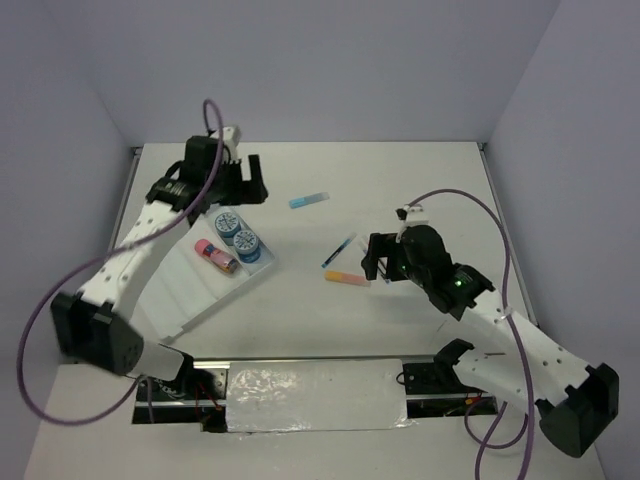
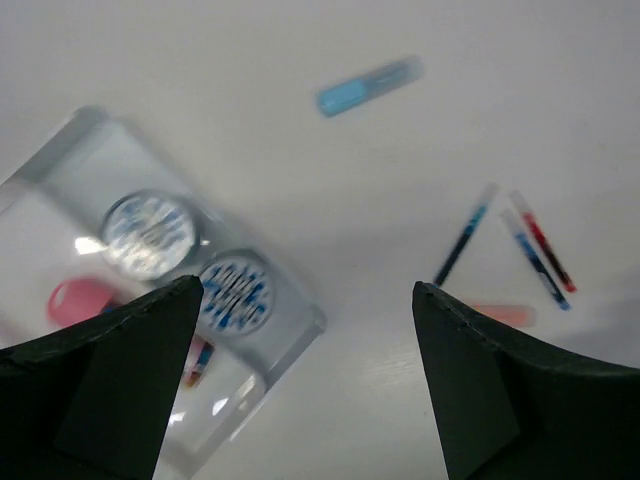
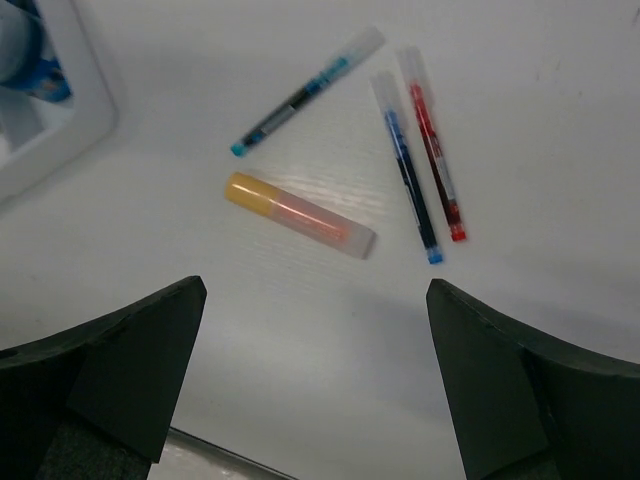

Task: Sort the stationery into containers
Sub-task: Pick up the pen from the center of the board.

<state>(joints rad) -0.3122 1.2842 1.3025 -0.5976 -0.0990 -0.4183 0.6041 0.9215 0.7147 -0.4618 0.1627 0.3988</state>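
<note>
Both my grippers are up off the table with jaws spread wide, nothing between them. My left gripper hangs over the far end of the tray, whose long axis runs on a diagonal from near-left to far-right. In that far end the two blue rolls stand flat, patterned tops up, just beside each other. The pink cylinder lies on its side next to them, inside the tray.

Out on the bare table, the light-blue bar lies nearly crosswise, blue end towards the tray and pale end tipped slightly away.

My right gripper hovers well above the loose cluster. In the right wrist view the orange bar slants from its orange end at upper left down to its clear end at lower right. The teal pen crosses the other way, teal end at lower left near the bar's orange end. The blue pen and red pen lie side by side, almost parallel, running steeply down the view with their coloured ends lowest.
</note>
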